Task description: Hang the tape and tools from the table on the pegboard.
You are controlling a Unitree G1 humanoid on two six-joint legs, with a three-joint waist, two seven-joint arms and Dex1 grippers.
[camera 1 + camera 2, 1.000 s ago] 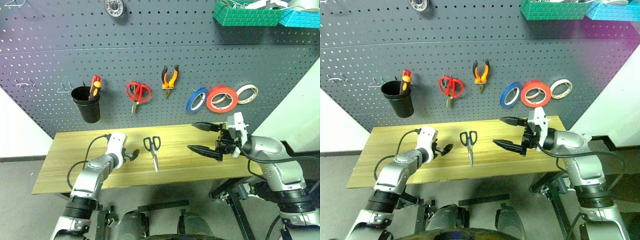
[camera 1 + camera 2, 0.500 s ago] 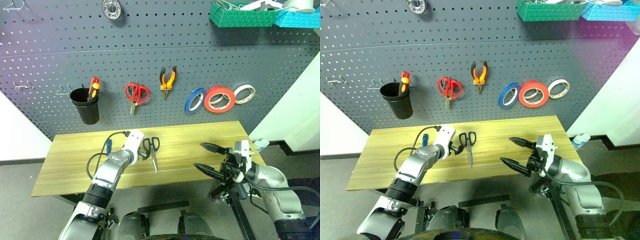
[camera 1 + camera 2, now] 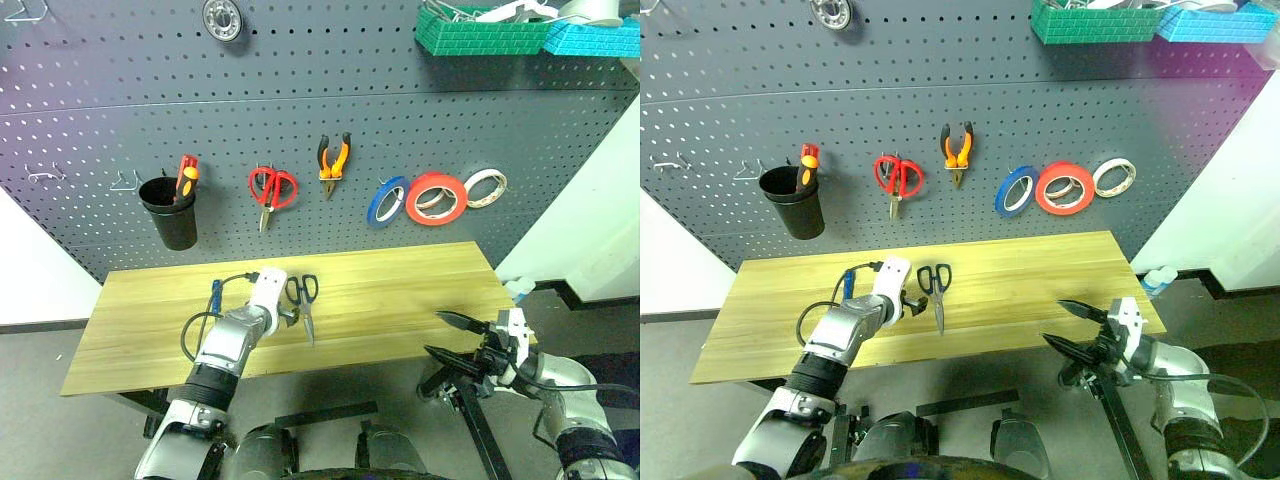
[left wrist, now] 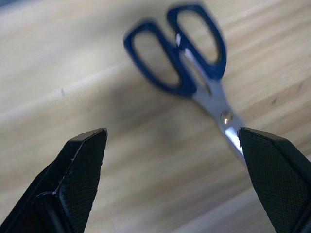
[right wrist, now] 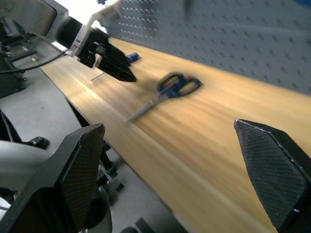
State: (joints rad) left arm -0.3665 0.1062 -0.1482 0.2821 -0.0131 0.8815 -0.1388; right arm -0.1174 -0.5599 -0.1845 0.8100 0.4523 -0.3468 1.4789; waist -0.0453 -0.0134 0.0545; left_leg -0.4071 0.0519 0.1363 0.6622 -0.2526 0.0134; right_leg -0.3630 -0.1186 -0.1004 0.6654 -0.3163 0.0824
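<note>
Left pincer (image 4: 172, 182) wide open, angled down; right pincer (image 3: 448, 338) wide open, nearly level.

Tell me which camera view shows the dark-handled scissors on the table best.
The left wrist view: the scissors lie close between the open left gripper fingers, handle loops and pivot plain. Both eye views show them small on the table, beside that gripper. The right wrist view shows them far off and blurred.

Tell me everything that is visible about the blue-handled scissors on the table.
The scissors have two dark blue loop handles, plastic by the look, and bright metal blades joined by a rivet. They are closed and lie flat on the wooden table, handles toward the pegboard, blades toward the near edge. The left gripper hangs open just beside them; nothing grips them.
</note>
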